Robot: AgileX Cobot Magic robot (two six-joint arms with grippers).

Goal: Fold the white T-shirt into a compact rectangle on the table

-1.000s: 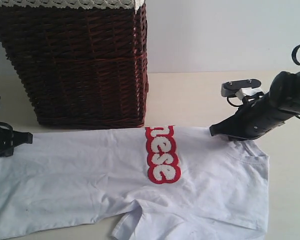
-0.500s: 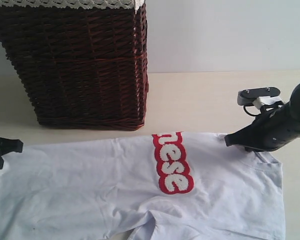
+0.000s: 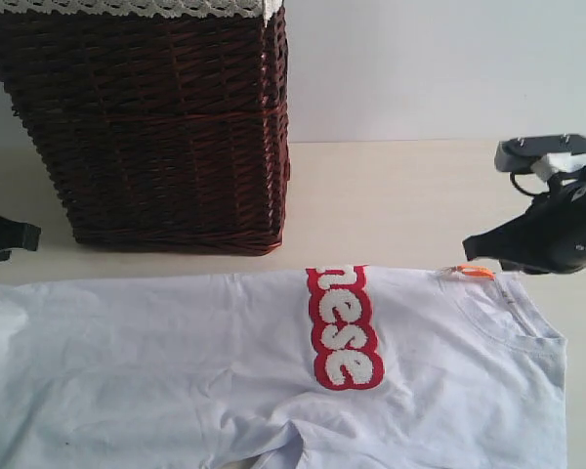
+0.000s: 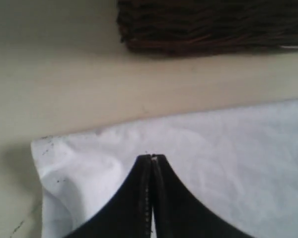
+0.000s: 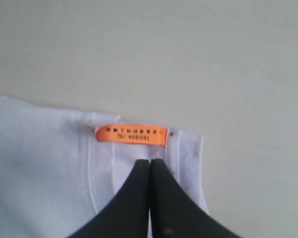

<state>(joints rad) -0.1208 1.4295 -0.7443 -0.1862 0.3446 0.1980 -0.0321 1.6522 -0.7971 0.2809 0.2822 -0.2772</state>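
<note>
Near edge: the white T-shirt lies spread flat on the worktop, neck end toward your right. Its near side and left end run out of the exterior picture, so you cannot read its full outline. A sleeve fold shows at the bottom edge, partly cut off.

Lettering: white on red, running across the shirt. Only "nese" is legible; the rest is lost at the far hem.

Orange tag: at the neck, on the shirt's far edge. Its print is too small to read.

Right hand: fingers pressed together, tips just over the collar beside the tag. You cannot tell whether they touch the cloth.

Left hand: fingers together, tips above the shirt's wrinkled far-left corner. Contact is likewise unclear. In the exterior view only its tip shows at the frame edge.

Further back: a dark wicker basket stands on the worktop, just beyond the shirt. Its white lace trim shows at the rim. The top is cut off, so its contents are hidden.
</note>
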